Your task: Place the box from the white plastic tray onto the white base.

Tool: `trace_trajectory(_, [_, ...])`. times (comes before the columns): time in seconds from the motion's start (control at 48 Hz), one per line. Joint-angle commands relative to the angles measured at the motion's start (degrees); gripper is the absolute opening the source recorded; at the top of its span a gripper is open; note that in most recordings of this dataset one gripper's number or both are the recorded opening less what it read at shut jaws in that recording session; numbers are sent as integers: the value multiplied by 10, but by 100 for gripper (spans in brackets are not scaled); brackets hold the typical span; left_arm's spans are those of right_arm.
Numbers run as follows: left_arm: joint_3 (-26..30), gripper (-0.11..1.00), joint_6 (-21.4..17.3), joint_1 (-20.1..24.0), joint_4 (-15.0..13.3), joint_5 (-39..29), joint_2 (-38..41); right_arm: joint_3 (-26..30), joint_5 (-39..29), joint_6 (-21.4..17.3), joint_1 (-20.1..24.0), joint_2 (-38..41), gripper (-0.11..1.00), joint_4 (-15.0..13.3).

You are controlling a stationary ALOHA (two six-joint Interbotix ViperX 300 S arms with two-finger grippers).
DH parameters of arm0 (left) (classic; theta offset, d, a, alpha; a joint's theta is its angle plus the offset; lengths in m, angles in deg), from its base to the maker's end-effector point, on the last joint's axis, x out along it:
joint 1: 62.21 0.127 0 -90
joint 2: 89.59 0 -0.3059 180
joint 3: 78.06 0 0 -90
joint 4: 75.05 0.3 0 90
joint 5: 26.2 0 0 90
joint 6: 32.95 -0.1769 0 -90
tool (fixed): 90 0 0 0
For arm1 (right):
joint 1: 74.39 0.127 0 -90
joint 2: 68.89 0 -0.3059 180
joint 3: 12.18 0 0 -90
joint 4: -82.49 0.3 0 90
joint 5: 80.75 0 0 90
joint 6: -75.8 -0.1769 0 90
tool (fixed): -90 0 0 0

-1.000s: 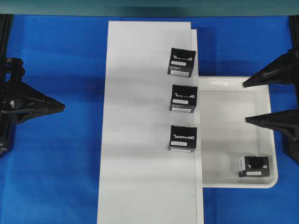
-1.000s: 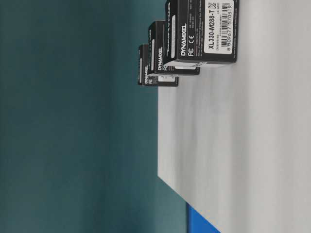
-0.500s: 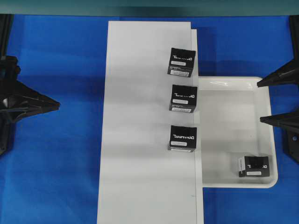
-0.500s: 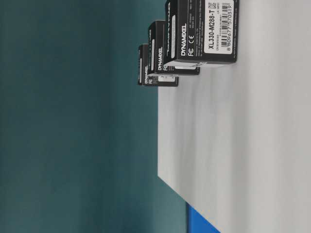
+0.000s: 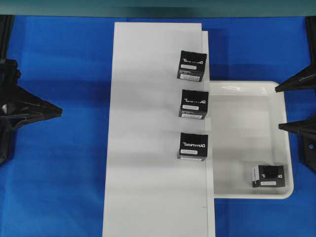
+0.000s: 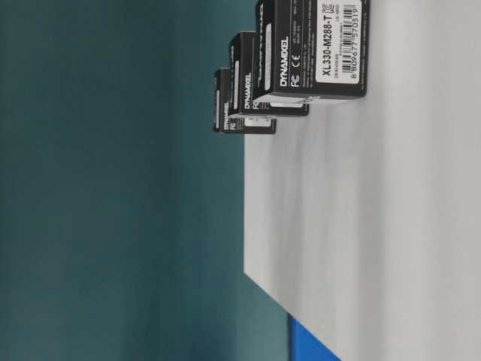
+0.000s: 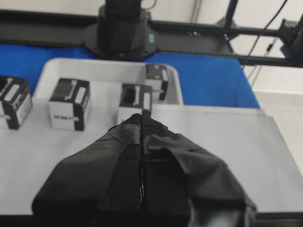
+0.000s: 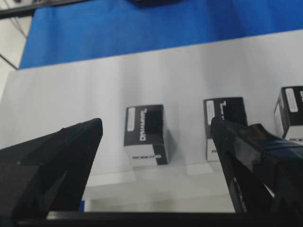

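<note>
right gripper fingers wide apart, empty; left gripper pinched closed, empty. approach the box squarely, clearing the white plastic tray rim.

right gripper: drawn back from over the white plastic tray to the right frame edge
left gripper: shifted slightly left

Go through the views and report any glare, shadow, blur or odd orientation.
Overhead view: a small glare streak on the white plastic tray rim, soft grey shadow bands across the white base. Table-level view: the picture lies rotated sideways; the nearest box prints sharp, the farthest one softer. Left wrist view: the left gripper fills the foreground, dark. Right wrist view: the right gripper fingers look blurred at the edges.
</note>
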Motion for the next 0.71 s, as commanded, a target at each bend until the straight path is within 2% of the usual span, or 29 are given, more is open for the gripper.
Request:
trace_trajectory(0.0, [14, -7, 3, -1, 1, -2, 3, 3, 3, 0, -1, -1, 96, -1])
trace_trajectory(0.688, [15, -7, 4, -2, 1, -14, 4, -9, 3, 0, -1, -13, 96, 2])
